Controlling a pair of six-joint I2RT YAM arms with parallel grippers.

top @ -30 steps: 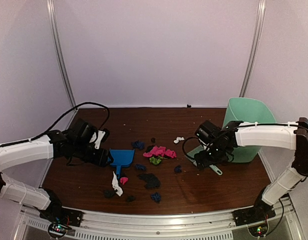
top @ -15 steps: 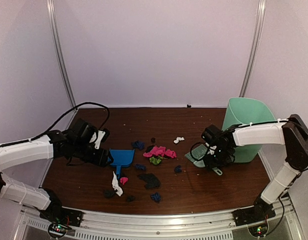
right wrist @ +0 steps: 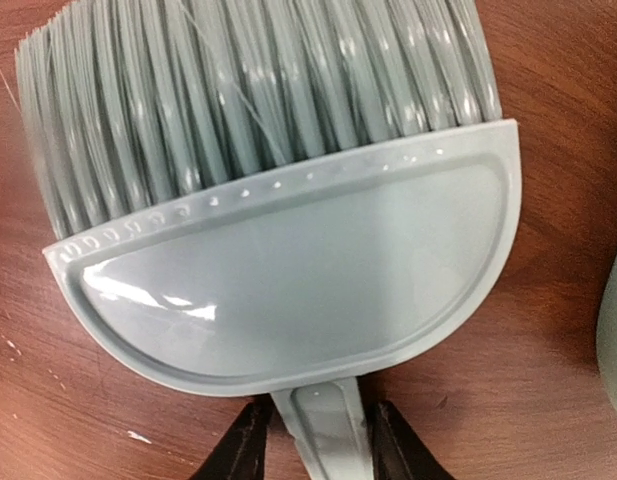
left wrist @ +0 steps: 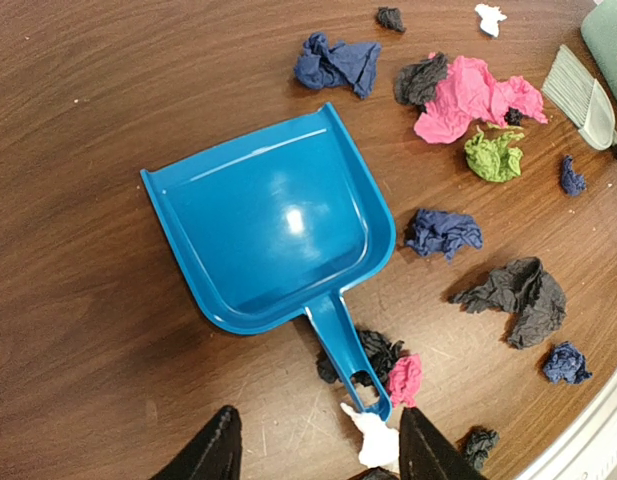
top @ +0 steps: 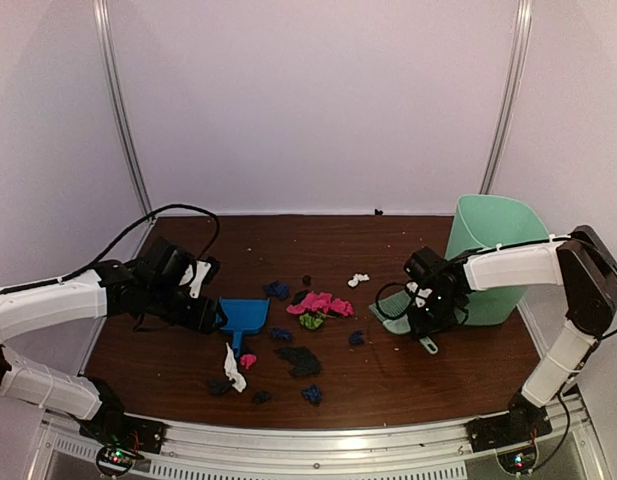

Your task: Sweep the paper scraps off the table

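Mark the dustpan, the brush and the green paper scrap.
dustpan [left wrist: 273,225]: left wrist view, basin centre.
brush [right wrist: 288,285]: right wrist view, plastic head below the bristles.
green paper scrap [left wrist: 493,155]: left wrist view, wad's middle.

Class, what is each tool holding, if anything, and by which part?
Right tool holds nothing yet, closing on the mint-green plastic hand brush at its handle neck; left tool, open, holds nothing.
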